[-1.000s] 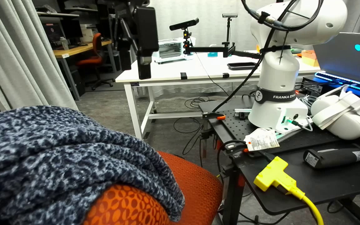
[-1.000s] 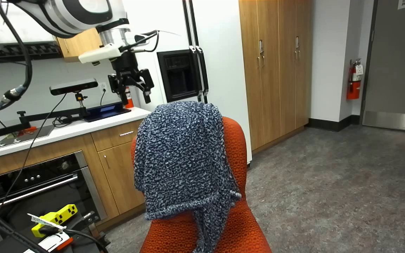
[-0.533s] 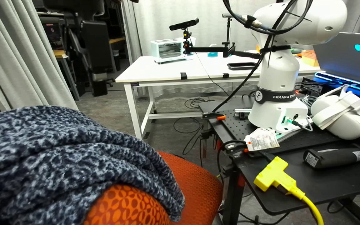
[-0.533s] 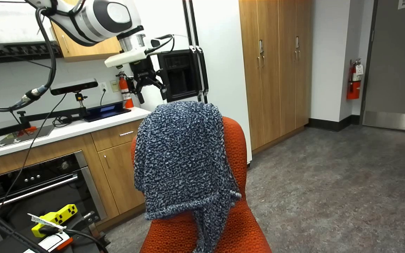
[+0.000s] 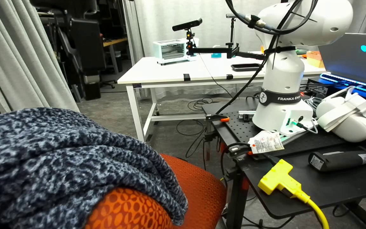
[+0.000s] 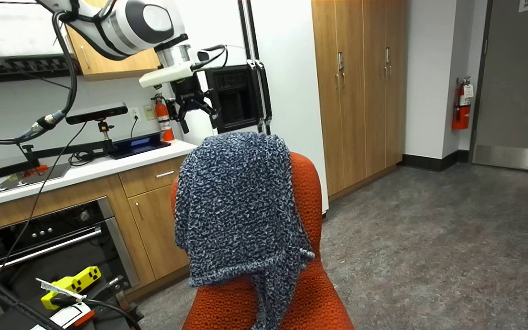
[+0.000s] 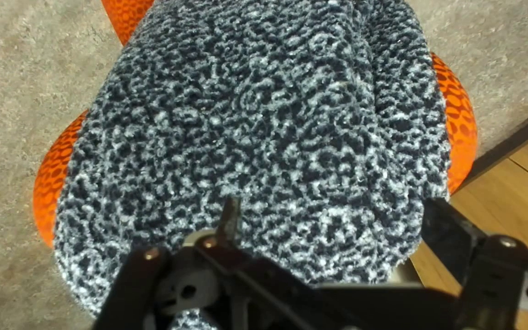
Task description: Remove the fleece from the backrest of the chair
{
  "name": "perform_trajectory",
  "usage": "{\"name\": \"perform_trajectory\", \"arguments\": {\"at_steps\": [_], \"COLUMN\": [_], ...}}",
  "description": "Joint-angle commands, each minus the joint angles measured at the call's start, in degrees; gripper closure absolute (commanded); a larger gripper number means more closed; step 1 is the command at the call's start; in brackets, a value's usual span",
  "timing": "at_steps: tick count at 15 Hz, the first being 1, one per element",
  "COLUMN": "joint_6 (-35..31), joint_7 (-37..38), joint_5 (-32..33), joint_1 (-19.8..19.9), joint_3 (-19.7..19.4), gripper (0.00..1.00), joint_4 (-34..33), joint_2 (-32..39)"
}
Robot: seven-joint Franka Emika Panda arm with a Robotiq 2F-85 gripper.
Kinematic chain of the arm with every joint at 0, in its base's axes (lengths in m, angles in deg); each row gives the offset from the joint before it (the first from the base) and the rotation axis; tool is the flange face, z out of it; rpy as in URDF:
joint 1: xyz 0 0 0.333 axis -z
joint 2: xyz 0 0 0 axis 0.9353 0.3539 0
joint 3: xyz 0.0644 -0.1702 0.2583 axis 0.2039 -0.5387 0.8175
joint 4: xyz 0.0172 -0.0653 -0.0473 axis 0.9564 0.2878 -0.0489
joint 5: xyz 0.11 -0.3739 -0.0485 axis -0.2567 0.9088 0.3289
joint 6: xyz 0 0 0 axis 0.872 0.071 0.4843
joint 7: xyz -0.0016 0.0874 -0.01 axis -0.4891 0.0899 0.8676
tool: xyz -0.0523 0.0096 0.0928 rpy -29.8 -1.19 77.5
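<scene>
The fleece [image 6: 241,197] is a dark blue and white speckled cloth draped over the backrest of an orange chair [image 6: 307,197]. Its front hangs down, and one narrow end reaches the seat. The fleece [image 5: 59,149] and chair [image 5: 195,187] also fill the lower left of an exterior view. My gripper [image 6: 200,127] is open and empty, pointing down just behind and above the top left of the backrest in the other exterior view. In the wrist view the fleece [image 7: 268,114] lies beneath my open fingers [image 7: 332,204], with the orange chair edges [image 7: 460,119] showing on both sides. Contact is not seen.
A black cart [image 5: 313,187] carries the robot base and a yellow power splitter [image 5: 280,178]. A white table [image 5: 170,71] stands behind. A camera on an arm [image 6: 96,113], a counter [image 6: 154,153] and a fridge [image 6: 287,82] are near the arm.
My open gripper has moved across toward the chair: leftward in one exterior view, rightward in another. It has shifted only slightly in the last half second. The fleece and chair have not moved.
</scene>
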Motion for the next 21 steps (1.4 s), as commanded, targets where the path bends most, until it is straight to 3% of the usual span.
{"name": "perform_trajectory", "arguments": {"at_steps": [1,4,12,21], "joint_6": [0.04,-0.76,-6.06,-5.87], "joint_7": [-1.78,-5.26,-18.44,-21.85], "joint_5": [0.2,0.37,0.31,-0.18], "joint_1": [1.27,1.92,3.27,3.08], "joint_3": [0.31,-0.04,1.99,6.24], "gripper": [0.0,0.0,0.0,0.0], "joint_4": [-0.81,-3.52,-18.14,-28.62], "joint_2": [1.18,5.0,20.76,30.55]}}
